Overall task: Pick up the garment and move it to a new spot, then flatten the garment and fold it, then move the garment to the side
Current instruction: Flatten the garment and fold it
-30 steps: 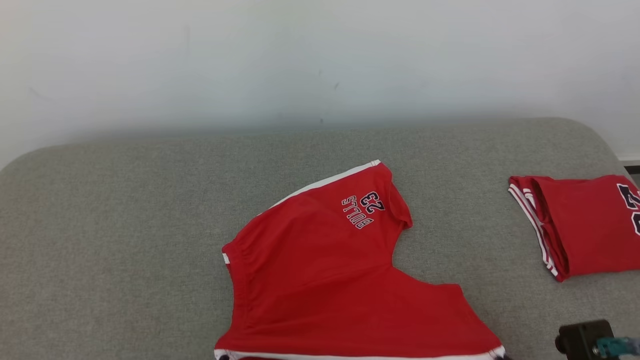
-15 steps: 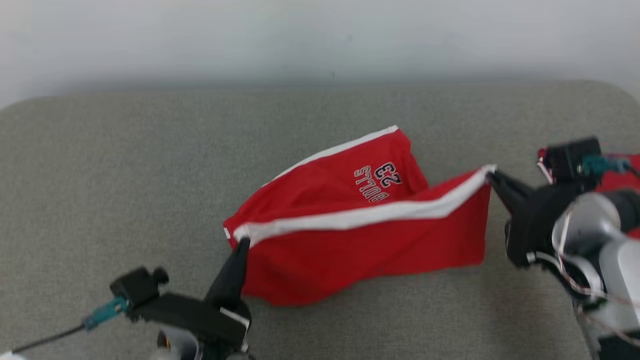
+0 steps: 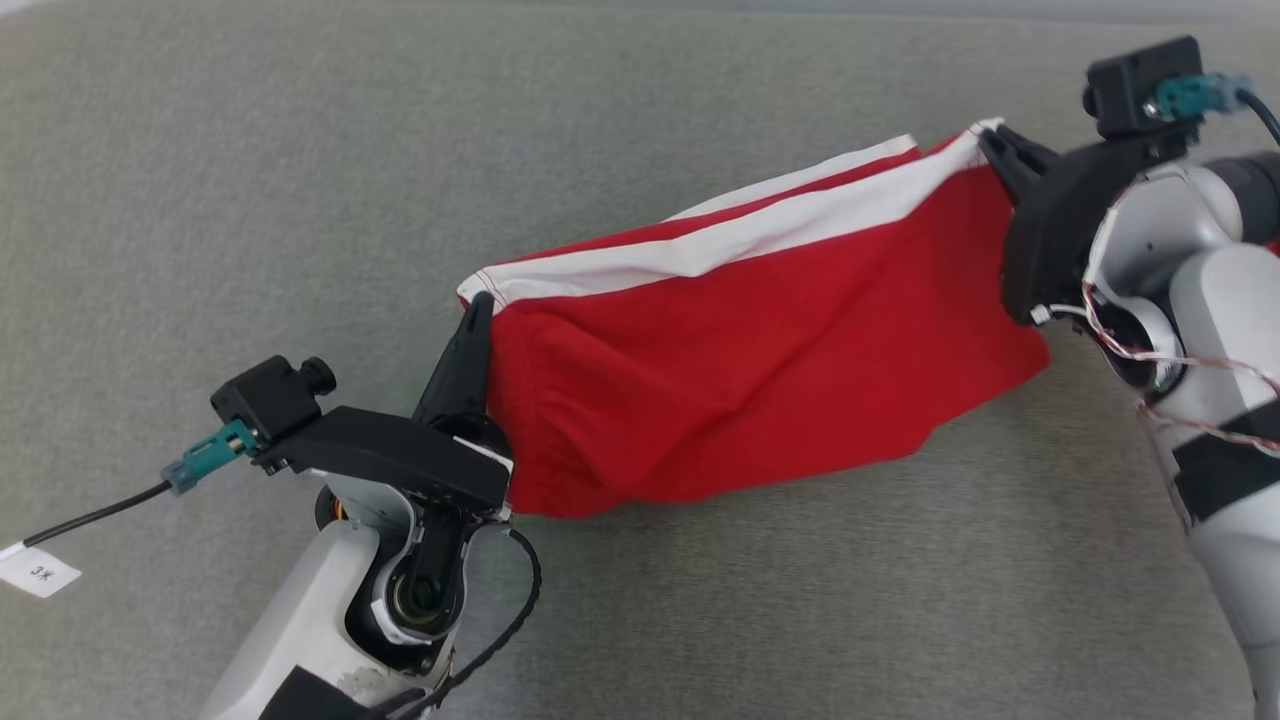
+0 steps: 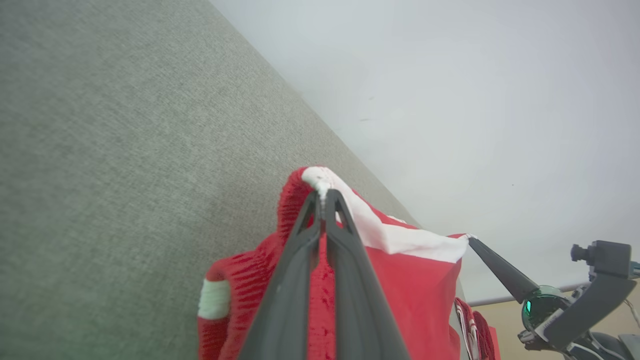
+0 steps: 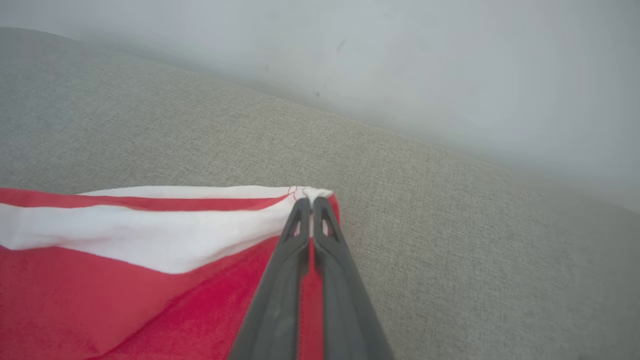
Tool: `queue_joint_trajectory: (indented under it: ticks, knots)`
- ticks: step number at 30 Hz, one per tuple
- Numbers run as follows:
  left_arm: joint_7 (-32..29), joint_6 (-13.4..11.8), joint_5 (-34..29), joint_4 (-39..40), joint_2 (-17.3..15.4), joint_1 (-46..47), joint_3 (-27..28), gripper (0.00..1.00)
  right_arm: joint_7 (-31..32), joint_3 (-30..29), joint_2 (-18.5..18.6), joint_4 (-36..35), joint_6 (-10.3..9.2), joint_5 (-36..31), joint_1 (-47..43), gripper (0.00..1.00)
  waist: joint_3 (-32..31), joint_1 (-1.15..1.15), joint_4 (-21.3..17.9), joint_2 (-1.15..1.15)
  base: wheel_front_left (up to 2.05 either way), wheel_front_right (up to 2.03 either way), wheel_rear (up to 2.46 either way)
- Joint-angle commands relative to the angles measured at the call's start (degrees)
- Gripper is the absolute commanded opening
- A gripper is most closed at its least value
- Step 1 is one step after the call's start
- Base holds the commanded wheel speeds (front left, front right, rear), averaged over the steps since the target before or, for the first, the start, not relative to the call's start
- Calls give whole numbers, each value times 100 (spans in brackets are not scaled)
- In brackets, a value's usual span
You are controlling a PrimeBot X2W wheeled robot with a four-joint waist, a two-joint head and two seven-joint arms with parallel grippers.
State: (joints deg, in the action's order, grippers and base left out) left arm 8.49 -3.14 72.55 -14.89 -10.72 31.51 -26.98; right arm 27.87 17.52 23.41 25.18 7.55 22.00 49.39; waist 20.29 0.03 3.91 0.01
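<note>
While my left gripper (image 3: 479, 303) and right gripper (image 3: 988, 137) each clamp a white-hemmed corner of the garment (image 3: 750, 380), hem stretched between them, grey cushion (image 3: 250, 180) spreads wide around.

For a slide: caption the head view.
Left gripper and right gripper stretch the red garment by its white hem over the grey surface.
</note>
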Motion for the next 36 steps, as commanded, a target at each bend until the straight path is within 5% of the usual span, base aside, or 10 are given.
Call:
queue_joint_trajectory:
  ticks: [1,12,13,14,19,25,30,36]
  knots:
    - [40,12,-43,-97,27,114,32,0,-95,194,-12,252,-11,-28,275,0,264,-3,268,-1,0,0,0]
    - [163,37,-48,-406,180,315,61,0,-615,596,-102,1439,-11,-40,1109,0,325,-3,443,-1,0,0,0]
    - [160,40,-52,-441,192,329,56,58,-678,591,-137,1554,-11,-32,1160,53,326,-3,453,-1,0,0,0]
    - [189,32,-42,-483,222,341,70,100,-729,564,-166,1671,-11,-1,1187,100,313,-3,467,-1,0,0,0]
    - [210,126,-168,-566,171,267,-48,100,-604,612,-280,2109,-11,200,1154,100,84,-3,483,-1,0,0,0]
    - [470,104,-833,-313,-251,-174,-267,100,157,609,-167,2336,-11,462,990,100,-327,-3,404,-1,0,0,0]
    - [656,-294,-2083,174,-724,-690,-493,100,457,262,-127,2508,-11,435,733,100,-634,-3,412,-1,0,0,0]
    - [671,-602,-2662,829,-757,-1590,-137,100,107,-294,-249,2684,-11,217,395,100,-802,-3,548,-1,0,0,0]
